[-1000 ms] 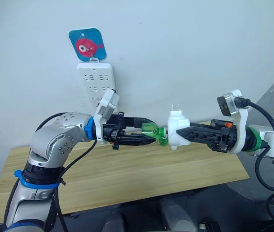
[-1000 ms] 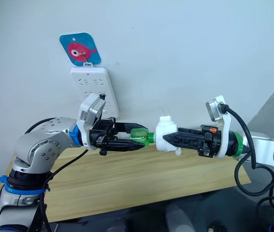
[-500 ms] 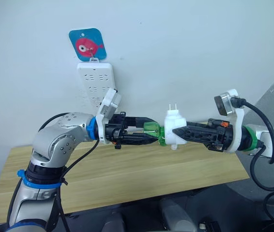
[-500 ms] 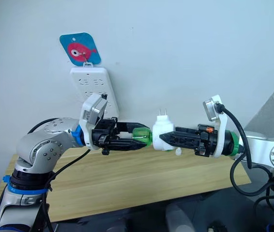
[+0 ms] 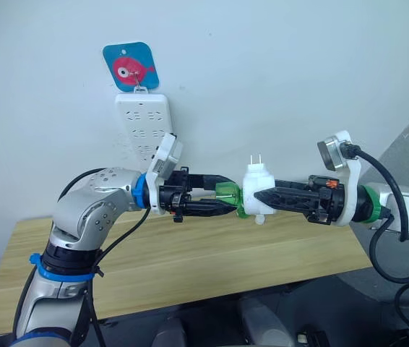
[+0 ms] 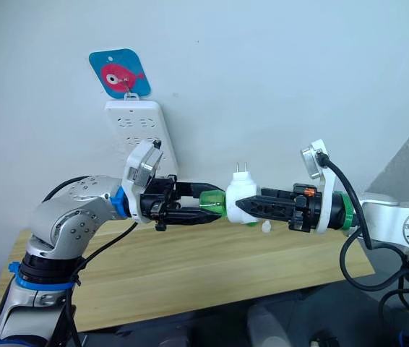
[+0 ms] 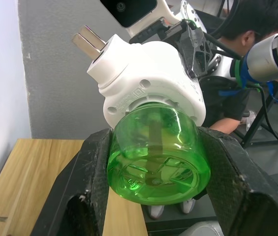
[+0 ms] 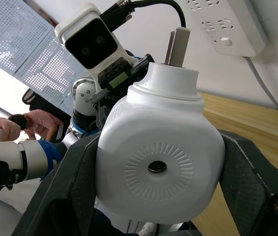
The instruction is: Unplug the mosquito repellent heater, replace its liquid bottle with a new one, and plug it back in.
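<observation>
Left end effector (image 5: 226, 202) clamps the translucent green round bottle (image 5: 227, 196); right end effector (image 5: 260, 200) clamps the small white rounded plastic heater (image 5: 257, 189), mid-air between them. Misaligned axes could cross-thread or wrench either grip loose.

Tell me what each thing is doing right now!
mosquito repellent heater: unplugged, prongs up, held over the table.
green bottle: seated in the heater's base.
left gripper: shut on the green bottle.
right gripper: shut on the heater.
power strip: hanging on the wall.
</observation>
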Controlling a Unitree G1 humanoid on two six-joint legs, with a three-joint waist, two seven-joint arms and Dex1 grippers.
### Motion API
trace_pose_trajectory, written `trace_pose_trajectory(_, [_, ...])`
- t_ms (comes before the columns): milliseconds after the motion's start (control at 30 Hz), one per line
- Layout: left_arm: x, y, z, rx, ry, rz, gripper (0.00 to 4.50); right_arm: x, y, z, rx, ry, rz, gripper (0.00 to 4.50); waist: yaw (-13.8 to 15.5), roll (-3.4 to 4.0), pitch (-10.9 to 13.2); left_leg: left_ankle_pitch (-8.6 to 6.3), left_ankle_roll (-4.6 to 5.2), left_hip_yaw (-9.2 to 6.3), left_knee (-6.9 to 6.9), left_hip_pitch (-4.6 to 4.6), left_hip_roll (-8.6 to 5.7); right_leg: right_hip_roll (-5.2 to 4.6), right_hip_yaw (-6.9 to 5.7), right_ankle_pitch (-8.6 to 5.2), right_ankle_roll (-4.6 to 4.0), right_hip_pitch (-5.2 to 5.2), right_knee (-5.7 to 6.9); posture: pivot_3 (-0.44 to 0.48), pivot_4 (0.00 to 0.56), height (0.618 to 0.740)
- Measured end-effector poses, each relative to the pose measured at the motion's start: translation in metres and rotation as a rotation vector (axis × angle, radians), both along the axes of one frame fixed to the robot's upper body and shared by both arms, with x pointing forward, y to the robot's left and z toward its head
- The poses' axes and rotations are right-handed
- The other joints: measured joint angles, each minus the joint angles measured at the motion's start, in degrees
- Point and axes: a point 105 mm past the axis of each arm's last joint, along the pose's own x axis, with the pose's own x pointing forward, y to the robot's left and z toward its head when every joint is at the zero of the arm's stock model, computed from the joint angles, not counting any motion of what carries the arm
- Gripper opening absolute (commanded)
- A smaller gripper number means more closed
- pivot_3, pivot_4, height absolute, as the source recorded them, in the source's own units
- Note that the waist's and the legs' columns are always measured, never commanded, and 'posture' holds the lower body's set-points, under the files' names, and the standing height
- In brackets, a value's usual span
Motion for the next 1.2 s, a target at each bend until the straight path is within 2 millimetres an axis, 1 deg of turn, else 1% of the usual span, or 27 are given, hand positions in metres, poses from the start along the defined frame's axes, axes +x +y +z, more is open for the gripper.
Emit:
trace_pose_trajectory(33, [-0.001, -0.002, 0.000, -0.005, 0.000, -0.006, 2.30, 0.000, 0.001, -0.001, -0.006, 0.006, 0.003, 4.08, 0.0, 0.00, 0.0, 0.00, 0.00, -0.01, 0.00, 0.00, 0.00, 0.00, 0.00, 0.00, 0.00, 0.00, 0.00, -0.215, 0.084, 0.740])
trace_pose_trajectory(67, [-0.002, -0.007, 0.000, -0.018, 0.001, -0.022, 2.30, -0.003, 0.005, -0.001, -0.003, 0.014, 0.024, 4.48, 0.0, -0.01, 0.0, 0.00, 0.00, 0.02, 0.00, 0.00, -0.01, 0.00, 0.02, 0.00, 0.00, 0.00, -0.01, -0.215, 0.084, 0.740])
trace_pose_trajectory(100, [-0.004, -0.012, -0.003, -0.021, 0.007, -0.040, 2.30, -0.005, 0.008, -0.001, -0.007, 0.015, 0.040, 4.50, 0.0, -0.01, 0.0, 0.00, 0.00, 0.01, 0.00, -0.01, 0.00, 0.00, 0.01, 0.00, 0.00, 0.00, -0.02, -0.215, 0.084, 0.740])
trace_pose_trajectory(167, [-0.004, -0.014, -0.004, -0.020, 0.008, -0.044, 2.30, -0.008, 0.010, -0.002, -0.010, 0.023, 0.049, 4.50, 0.0, -0.01, 0.0, 0.00, 0.00, 0.01, 0.00, 0.00, 0.00, 0.00, 0.01, 0.00, 0.00, 0.00, -0.01, -0.216, 0.087, 0.740])
trace_pose_trajectory(700, [0.005, -0.021, -0.002, -0.072, -0.039, 0.021, 2.30, -0.004, 0.003, -0.006, -0.094, 0.048, 0.004, 4.50, 0.0, -0.01, 0.0, 0.00, 0.00, 0.04, 0.00, 0.00, 0.00, 0.00, 0.04, 0.00, 0.00, 0.00, -0.02, -0.222, 0.089, 0.740])
trace_pose_trajectory(900, [0.008, -0.028, -0.001, -0.134, -0.032, 0.047, 2.30, -0.003, 0.001, -0.001, -0.131, 0.031, 0.004, 4.50, 0.0, -0.01, 0.0, 0.00, 0.00, 0.04, -0.01, -0.01, 0.00, 0.00, 0.05, 0.00, 0.00, 0.00, -0.04, -0.224, 0.090, 0.740])
trace_pose_trajectory(1100, [0.015, -0.028, 0.001, -0.191, -0.014, 0.107, 2.30, -0.011, -0.001, 0.000, -0.158, 0.029, 0.057, 4.50, 0.0, -0.01, 0.0, 0.00, 0.00, 0.05, 0.00, 0.00, 0.00, 0.00, 0.05, 0.00, 0.00, 0.00, -0.04, -0.224, 0.090, 0.740])
trace_pose_trajectory(1200, [0.017, -0.028, 0.000, -0.197, -0.001, 0.124, 2.30, -0.021, 0.003, 0.001, -0.173, 0.001, 0.120, 4.50, 0.0, -0.01, 0.0, 0.00, 0.00, 0.04, -0.01, 0.00, 0.00, 0.00, 0.04, 0.00, 0.00, 0.00, -0.04, -0.227, 0.086, 0.740])
